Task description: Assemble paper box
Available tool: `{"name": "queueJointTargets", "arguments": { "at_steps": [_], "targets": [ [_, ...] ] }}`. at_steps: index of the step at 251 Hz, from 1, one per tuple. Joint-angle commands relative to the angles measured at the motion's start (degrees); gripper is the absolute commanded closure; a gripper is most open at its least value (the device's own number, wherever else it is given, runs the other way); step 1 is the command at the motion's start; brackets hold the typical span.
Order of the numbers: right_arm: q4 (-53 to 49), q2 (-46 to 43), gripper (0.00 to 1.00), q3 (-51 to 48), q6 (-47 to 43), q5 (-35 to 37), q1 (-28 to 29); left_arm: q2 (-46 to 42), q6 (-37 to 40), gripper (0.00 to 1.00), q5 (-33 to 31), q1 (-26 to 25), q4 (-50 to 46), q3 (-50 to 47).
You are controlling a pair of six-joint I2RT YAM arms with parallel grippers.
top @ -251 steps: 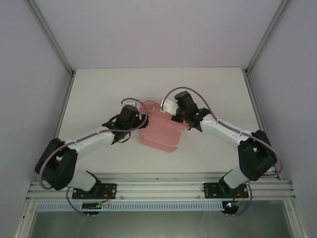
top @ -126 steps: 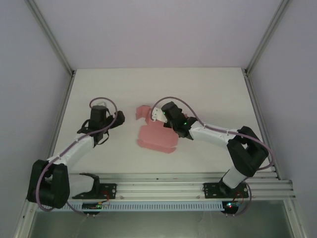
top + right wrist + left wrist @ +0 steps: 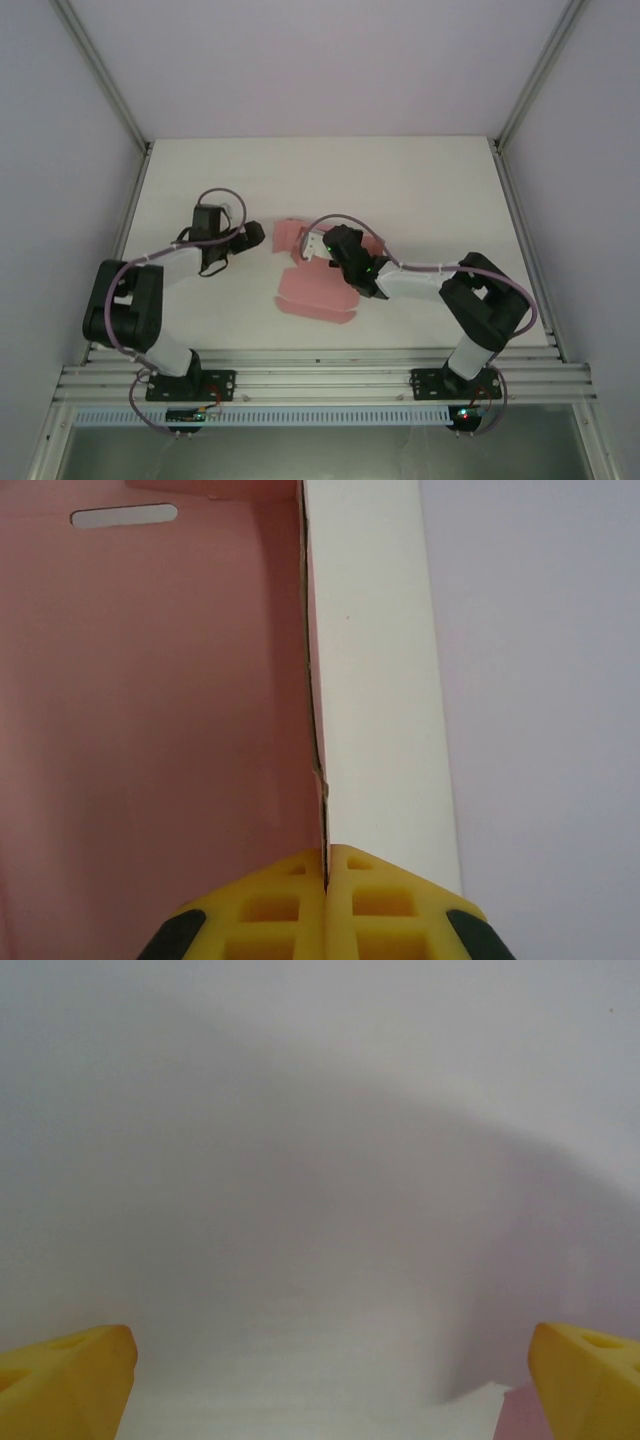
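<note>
The pale-pink paper box (image 3: 312,292) lies partly folded in the middle of the white table, with a flap (image 3: 289,235) sticking out at its far-left corner. My right gripper (image 3: 320,246) is over its far edge. In the right wrist view that gripper (image 3: 327,875) is shut on the edge of an upright card wall, pink (image 3: 150,700) on both faces. My left gripper (image 3: 254,237) stands just left of the box, open, holding nothing. Its yellow fingertips (image 3: 65,1380) sit wide apart over bare table, with a sliver of pink card (image 3: 515,1418) at the lower right.
The white table (image 3: 420,190) runs between grey side walls with metal frame posts (image 3: 110,90). An aluminium rail (image 3: 320,380) carrying both arm bases lines the near edge. A slot (image 3: 123,516) is cut in the pink panel.
My left gripper let go of the box's left side and pulled away left, then came partway back. My right gripper swung left and nearer, and the box shifted with it.
</note>
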Motion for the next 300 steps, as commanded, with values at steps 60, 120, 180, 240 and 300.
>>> {"name": "queueJointTargets", "arguments": {
  "at_steps": [60,120,180,240,300],
  "targets": [
    [1.7,-1.6,1.00,-0.6,0.8,1.2,0.6,9.0,4.6,0.04,18.3,-0.3,8.7,5.7],
    [0.5,-2.4,1.00,-0.5,2.4,1.0,0.7,9.5,8.7,0.07,25.3,-3.5,11.7,5.5],
    [0.3,-2.5,1.00,-0.8,3.0,1.3,0.9,9.5,10.4,0.10,25.5,-6.8,11.6,5.9],
    [1.1,-2.7,1.00,-1.5,3.8,1.1,1.3,9.8,10.2,0.11,23.9,-9.1,11.8,6.7],
    [1.3,-3.4,1.00,-2.5,4.4,1.0,1.3,9.6,9.7,0.11,23.9,-9.2,13.1,4.9]
  ]
}}
